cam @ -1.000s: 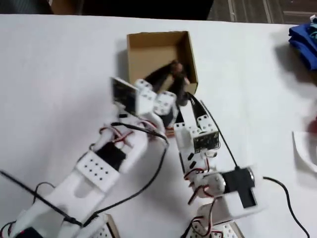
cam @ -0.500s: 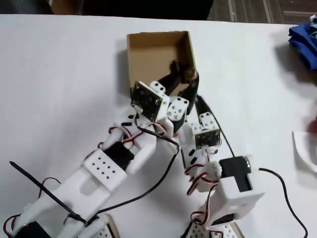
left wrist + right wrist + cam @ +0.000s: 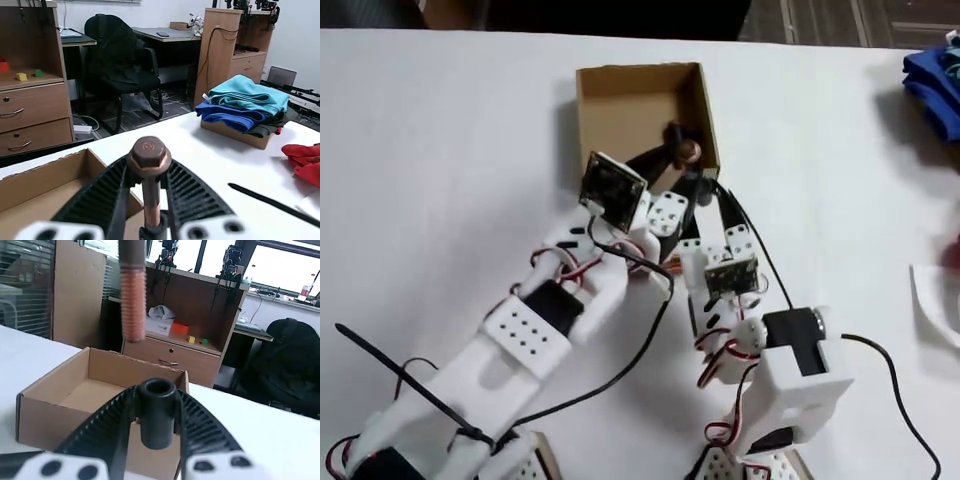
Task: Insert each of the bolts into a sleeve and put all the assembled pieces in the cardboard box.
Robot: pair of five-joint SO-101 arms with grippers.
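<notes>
My left gripper [image 3: 148, 172] is shut on a copper bolt [image 3: 149, 152], gripped just under its hex head with the shaft pointing down. In the high view the bolt [image 3: 688, 150] sits over the near right corner of the cardboard box [image 3: 630, 75]. There the left gripper [image 3: 672, 152] comes from the lower left. My right gripper [image 3: 156, 407] is shut on a black sleeve [image 3: 156, 422], held upright with its hole open upward. The bolt's threaded end [image 3: 132, 300] hangs above the sleeve, apart from it. The right gripper [image 3: 698, 187] is just in front of the box.
The box [image 3: 105, 372] looks empty inside. Folded blue and teal clothes [image 3: 245, 105] lie at the table's far right, also seen as blue cloth [image 3: 932, 85]. A red cloth [image 3: 302, 160] and a white object [image 3: 935, 300] lie near the right edge. Cables trail from both arms.
The left wrist has turned and carried the bolt right and nearer, over the right gripper. The right arm shifted slightly with the sleeve still in it.
</notes>
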